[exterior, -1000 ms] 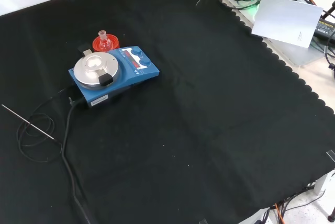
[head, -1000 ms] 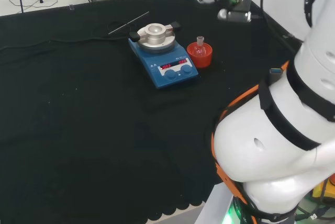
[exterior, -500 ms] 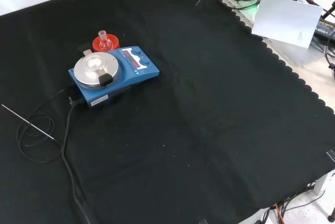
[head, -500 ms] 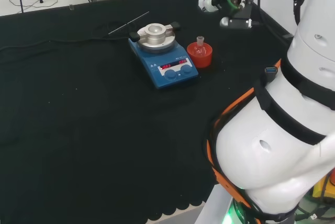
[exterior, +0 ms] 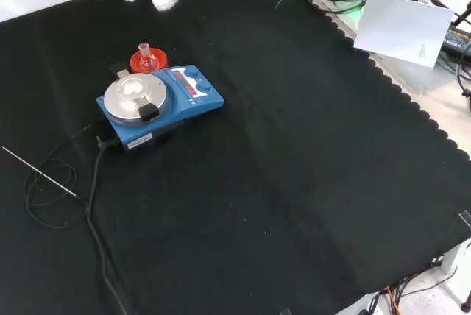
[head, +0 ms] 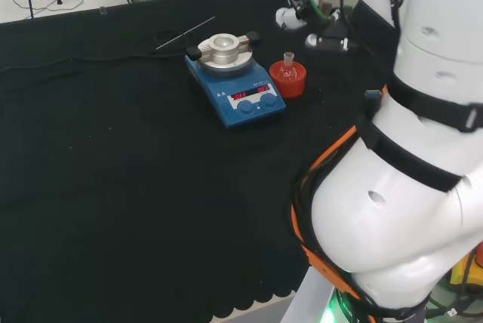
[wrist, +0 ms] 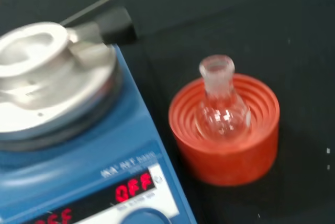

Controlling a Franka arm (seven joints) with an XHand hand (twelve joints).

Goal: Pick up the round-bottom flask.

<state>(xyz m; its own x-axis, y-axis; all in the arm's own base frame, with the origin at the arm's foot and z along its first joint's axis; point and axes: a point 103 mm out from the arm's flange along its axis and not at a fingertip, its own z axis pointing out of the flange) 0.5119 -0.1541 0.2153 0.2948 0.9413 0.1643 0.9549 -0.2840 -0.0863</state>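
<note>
1. Head view: we're up behind the arm's base, looking over its big white links [head: 400,217] across the surface [head: 113,187].
2. Front view: we look down on the cloth from the opposite side, roughly a quarter turn off.
3. Wrist view: super close. All three share the blue hotplate [head: 235,85] [exterior: 158,105] [wrist: 78,145] and red stand [head: 288,80] [exterior: 149,59] [wrist: 225,140].
</note>
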